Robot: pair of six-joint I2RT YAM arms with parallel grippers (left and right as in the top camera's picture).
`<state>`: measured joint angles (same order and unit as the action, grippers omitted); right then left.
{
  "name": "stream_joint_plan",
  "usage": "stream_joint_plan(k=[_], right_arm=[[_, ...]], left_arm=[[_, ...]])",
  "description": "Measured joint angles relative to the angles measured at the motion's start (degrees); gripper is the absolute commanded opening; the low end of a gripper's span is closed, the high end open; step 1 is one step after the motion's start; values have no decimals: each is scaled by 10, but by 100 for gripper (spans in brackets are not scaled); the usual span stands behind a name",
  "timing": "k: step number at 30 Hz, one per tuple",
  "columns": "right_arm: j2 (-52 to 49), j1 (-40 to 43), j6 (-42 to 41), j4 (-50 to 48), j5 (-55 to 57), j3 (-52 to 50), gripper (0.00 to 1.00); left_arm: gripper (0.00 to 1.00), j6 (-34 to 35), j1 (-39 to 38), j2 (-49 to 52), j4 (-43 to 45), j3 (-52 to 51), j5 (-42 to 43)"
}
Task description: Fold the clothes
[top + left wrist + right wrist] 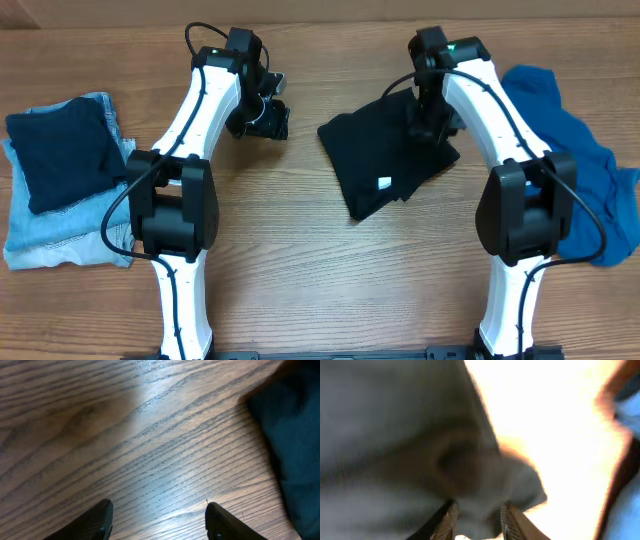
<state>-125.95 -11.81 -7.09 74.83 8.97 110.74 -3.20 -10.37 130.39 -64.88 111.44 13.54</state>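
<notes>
The large black fabric shirt spreads toward eight o'clock from the right claw, whose jaws straddle a fold, grip unclear; the left claw gapes apart.

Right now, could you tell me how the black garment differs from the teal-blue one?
The black garment lies loosely rumpled in an uneven shape mid-table; the teal-blue garment sprawls crumpled at the right edge. The right gripper sits on the black garment with cloth between its fingers; no gripper touches the teal-blue one. Both are soft cloth on the table.

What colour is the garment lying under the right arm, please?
The garment is plain black, clearest in the overhead view.
</notes>
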Motion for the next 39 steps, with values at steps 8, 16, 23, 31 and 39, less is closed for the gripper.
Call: stream_joint_plan(k=[8,16,23,31,39], right_arm=[[0,6,-4,-100,-41,-42,45],[-68,6,-7,-188,-60,-43,56],[-77,-50,202,-88,-196,-32,58],[-79,-136,213,-56,-191,-18,60],[37,-44,108,145,-120,151,52]], left_arm=[[63,1,-1,0,34,0,33],[62,1,-1,0,5,1,41],[63,1,-1,0,10,1,43],[61,0,-1,0,-9,1,54],[57,-60,-4,0,-107,3,105]])
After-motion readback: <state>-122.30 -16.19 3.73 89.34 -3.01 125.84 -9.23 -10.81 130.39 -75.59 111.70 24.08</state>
